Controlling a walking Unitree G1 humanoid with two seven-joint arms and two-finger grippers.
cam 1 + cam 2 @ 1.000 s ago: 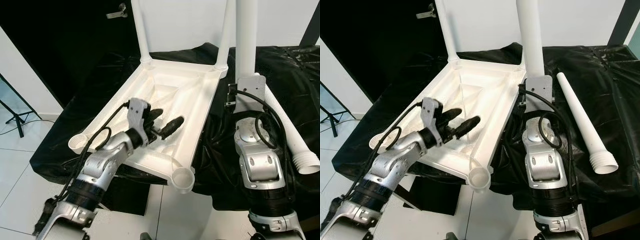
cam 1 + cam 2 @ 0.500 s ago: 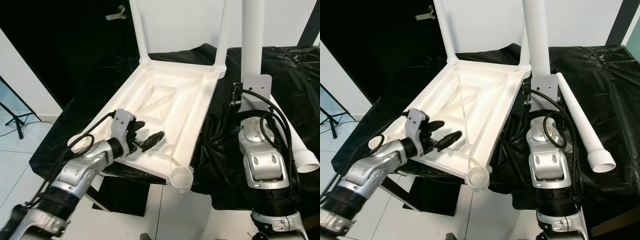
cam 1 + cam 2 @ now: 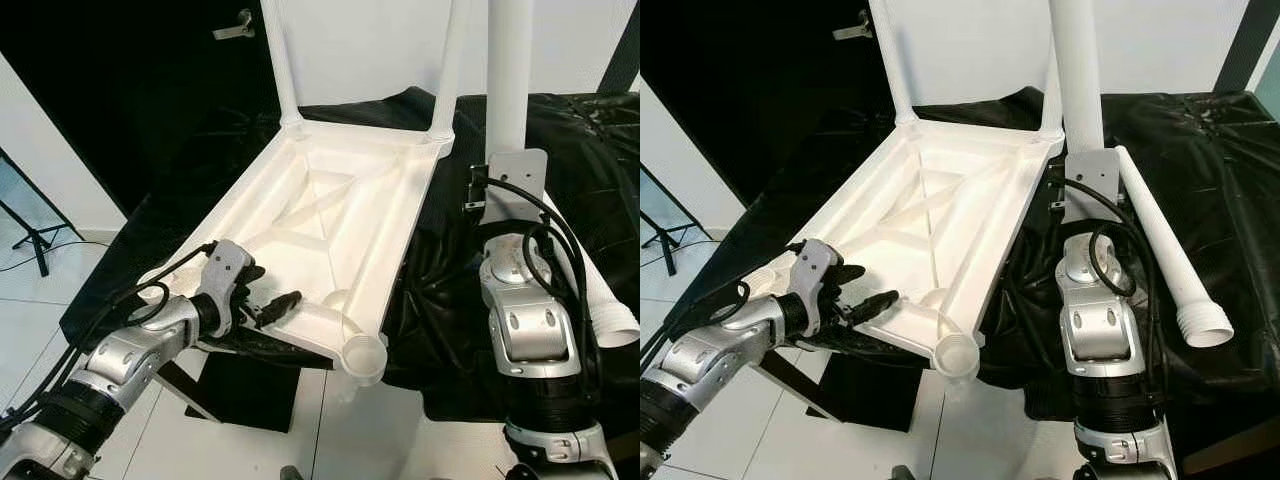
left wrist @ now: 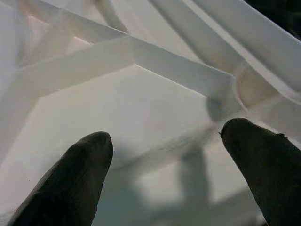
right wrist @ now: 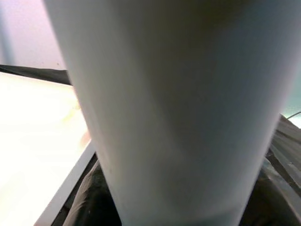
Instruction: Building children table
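my left gripper hangs low over the near end of the upturned white tabletop, its two black fingers spread apart with nothing between them, pointing across the ribbed underside toward the near corner socket. my right arm stands upright beside the tabletop's right edge, holding a white table leg straight up; the leg fills the right wrist view, and i cannot tell how the fingers sit around it. two more legs are already standing in the far corner sockets of the tabletop. another loose leg lies on the black cloth to my right, its ribbed end toward me. the tabletop rests tilted on that cloth-covered surface, near edge overhanging.
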